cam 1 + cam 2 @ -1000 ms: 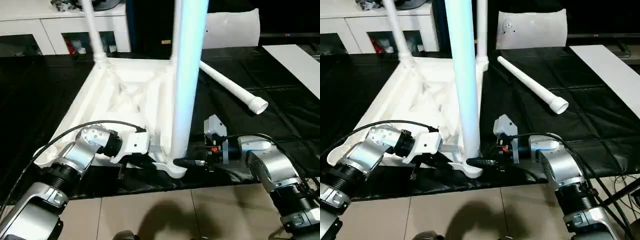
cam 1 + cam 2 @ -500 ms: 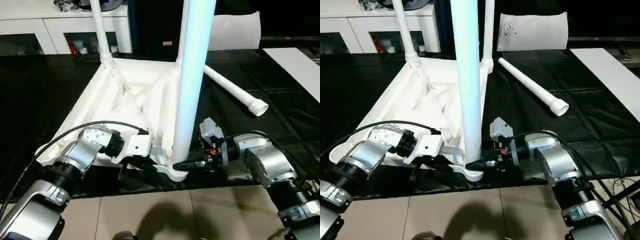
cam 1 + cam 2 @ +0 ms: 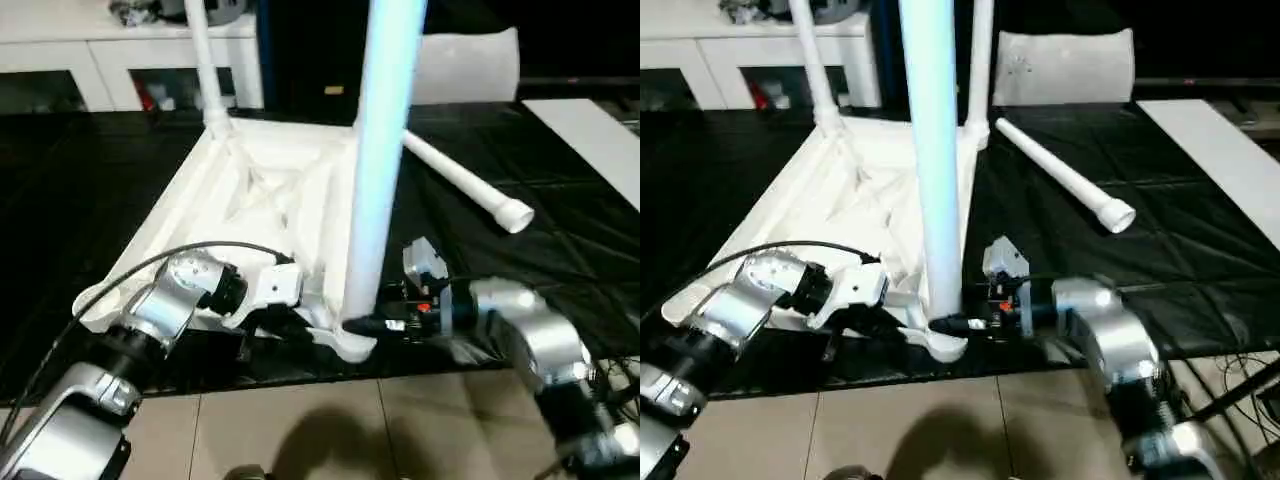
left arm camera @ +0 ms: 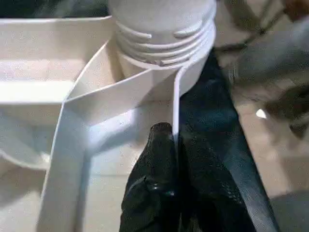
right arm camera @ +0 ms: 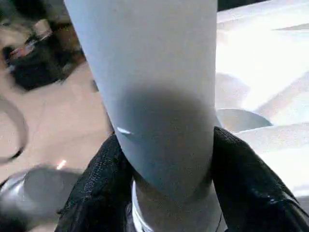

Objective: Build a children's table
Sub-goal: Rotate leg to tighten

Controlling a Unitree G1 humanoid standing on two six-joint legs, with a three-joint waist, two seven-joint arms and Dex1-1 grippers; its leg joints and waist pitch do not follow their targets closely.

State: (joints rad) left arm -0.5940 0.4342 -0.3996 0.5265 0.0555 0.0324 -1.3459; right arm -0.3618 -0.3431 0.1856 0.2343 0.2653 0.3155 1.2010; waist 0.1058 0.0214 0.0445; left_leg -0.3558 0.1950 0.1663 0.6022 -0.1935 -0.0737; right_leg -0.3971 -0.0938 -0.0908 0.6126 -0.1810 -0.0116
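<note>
The white tabletop (image 3: pixel 250 190) lies upside down on the black mat, ribs up. Two legs stand in its far corner sockets (image 3: pixel 205 70) (image 3: pixel 980 60). A third leg (image 3: pixel 380 150) stands upright in the near right socket. A loose leg (image 3: pixel 460 180) lies on the mat to the right. My left gripper (image 4: pixel 175 140) is shut on the tabletop's thin rim wall just beside that near socket. My right gripper (image 3: pixel 365 325) is at the base of the near leg, its fingers (image 5: pixel 101 188) pressed on both sides of the tube.
A white cabinet (image 3: pixel 100 60) stands at the back left and a white chair back (image 3: pixel 465 65) at the back right. A white board (image 3: pixel 590 130) lies at the far right. Tiled floor (image 3: pixel 300 430) begins just past the mat's near edge.
My right gripper's fingers have closed in on the base of the near leg. The left gripper keeps its hold on the rim. The camera has shifted slightly.
</note>
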